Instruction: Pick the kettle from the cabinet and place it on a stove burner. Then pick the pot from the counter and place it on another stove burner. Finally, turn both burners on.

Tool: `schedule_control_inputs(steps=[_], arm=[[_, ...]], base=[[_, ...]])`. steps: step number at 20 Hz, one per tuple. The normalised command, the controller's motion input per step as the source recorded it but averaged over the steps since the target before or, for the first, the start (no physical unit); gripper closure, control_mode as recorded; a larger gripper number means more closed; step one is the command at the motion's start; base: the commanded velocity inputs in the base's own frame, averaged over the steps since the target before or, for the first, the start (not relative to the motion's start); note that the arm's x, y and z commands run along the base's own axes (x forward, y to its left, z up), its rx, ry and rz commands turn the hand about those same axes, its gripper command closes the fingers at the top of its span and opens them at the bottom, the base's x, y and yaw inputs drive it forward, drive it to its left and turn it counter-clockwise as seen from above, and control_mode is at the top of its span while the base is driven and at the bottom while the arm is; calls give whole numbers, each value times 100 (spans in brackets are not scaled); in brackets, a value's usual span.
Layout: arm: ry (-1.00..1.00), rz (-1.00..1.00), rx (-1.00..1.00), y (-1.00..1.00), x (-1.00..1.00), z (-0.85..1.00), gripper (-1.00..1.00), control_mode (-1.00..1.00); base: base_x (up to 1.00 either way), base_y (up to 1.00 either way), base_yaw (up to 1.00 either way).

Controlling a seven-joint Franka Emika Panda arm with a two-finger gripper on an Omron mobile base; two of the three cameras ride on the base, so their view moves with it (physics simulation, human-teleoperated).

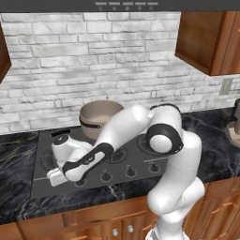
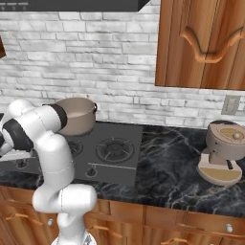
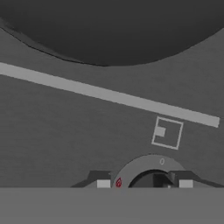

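gripper [image 3: 144,183]: at a stove knob [image 3: 151,177], grip unclear | pot [image 1: 97,118]: on back burner | stove [image 1: 140,161]: pot behind gripper

Pot [image 1: 99,118] sits upright on a rear burner of the cooktop [image 1: 136,161], wide, round, beige-taupe, pale inside, dark side handle facing front-left. Same pot [image 2: 76,116] in right base view at the cooktop's [image 2: 115,148] back, just in front of the brick wall. Front-right burner [image 2: 115,150] bare, black ringed grate. Knobs [image 1: 131,172] in a row along cooktop's front edge. Hand view: one knob [image 3: 151,177] close up, red flame mark beside it. Counter [image 2: 167,172], black marble w/ pale veins, flanks cooktop.
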Motion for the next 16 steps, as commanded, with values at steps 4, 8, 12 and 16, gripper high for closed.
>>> schedule_control_inputs(steps=[4,8,12,16], arm=[[1,25,6,-6,-19,-43,100,-100],[4,23,9,-16,-14,-35,100,-100],[4,18,13,-37,-5,-25,100,-100],[4,16,13,-40,0,-26,100,-100]], base=[[0,0,0],[0,0,0],[0,0,0],[0,0,0]])
